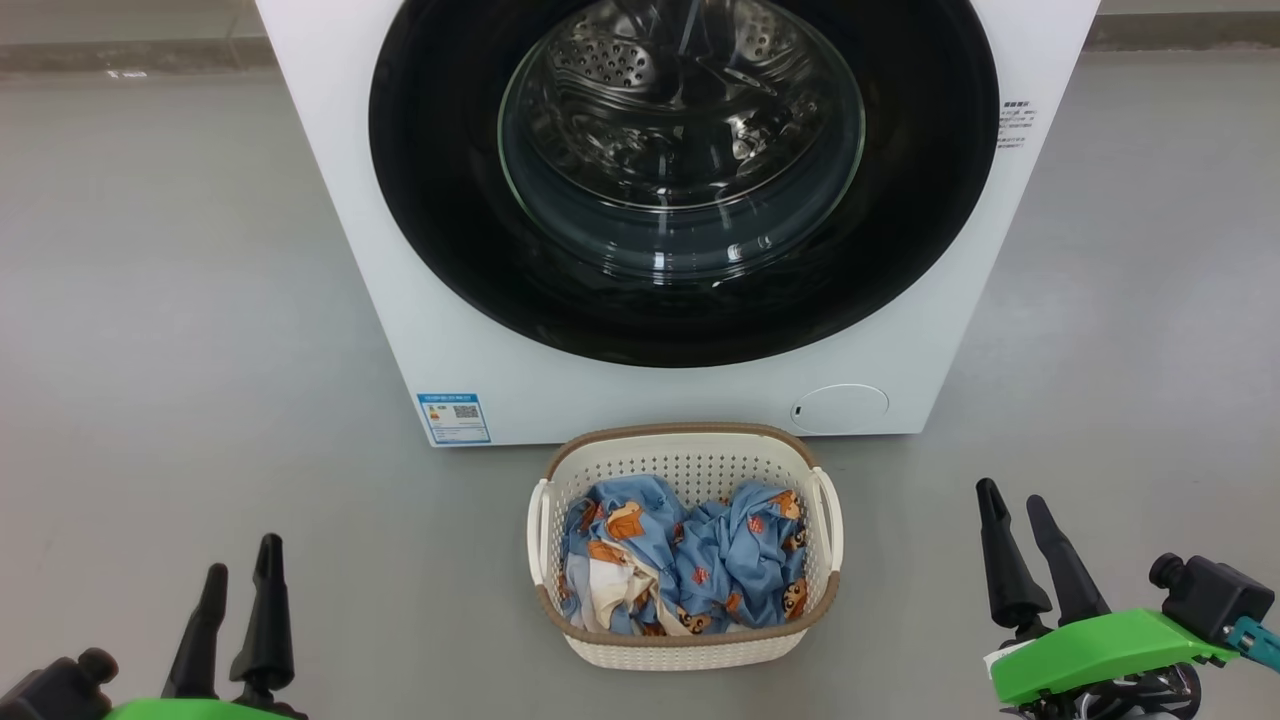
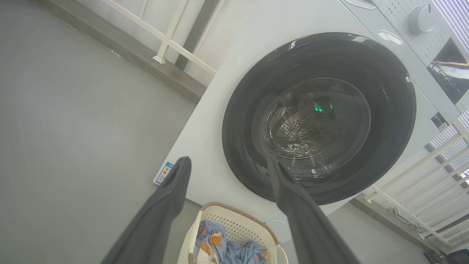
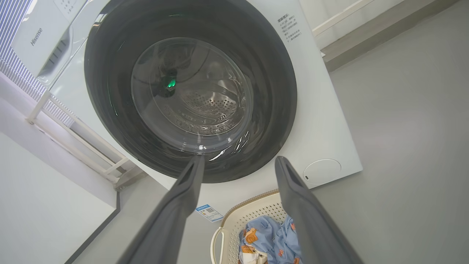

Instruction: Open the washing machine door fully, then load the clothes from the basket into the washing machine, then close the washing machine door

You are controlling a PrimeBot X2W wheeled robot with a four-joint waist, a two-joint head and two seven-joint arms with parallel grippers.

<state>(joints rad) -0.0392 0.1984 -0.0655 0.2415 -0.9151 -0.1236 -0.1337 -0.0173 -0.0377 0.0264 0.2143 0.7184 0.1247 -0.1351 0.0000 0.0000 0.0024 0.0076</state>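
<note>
Step 1 pending: the round black-rimmed glass washing machine door point(image 1: 684, 170) is shut. Left gripper point(image 1: 243, 556) and right gripper point(image 1: 1012, 493) gape wide, empty; next, pull its rim.

The washing machine point(image 1: 330, 250) is white, with a small blue label point(image 1: 454, 417). The washing machine door point(image 1: 440, 200) has a glossy black rim around clear glass. The basket point(image 1: 690, 464) is cream-white with a pattern of small holes and a brown rim. The clothes point(image 1: 745, 560) are light blue with orange-brown bears and some cream parts. The floor point(image 1: 150, 350) is grey.
</note>
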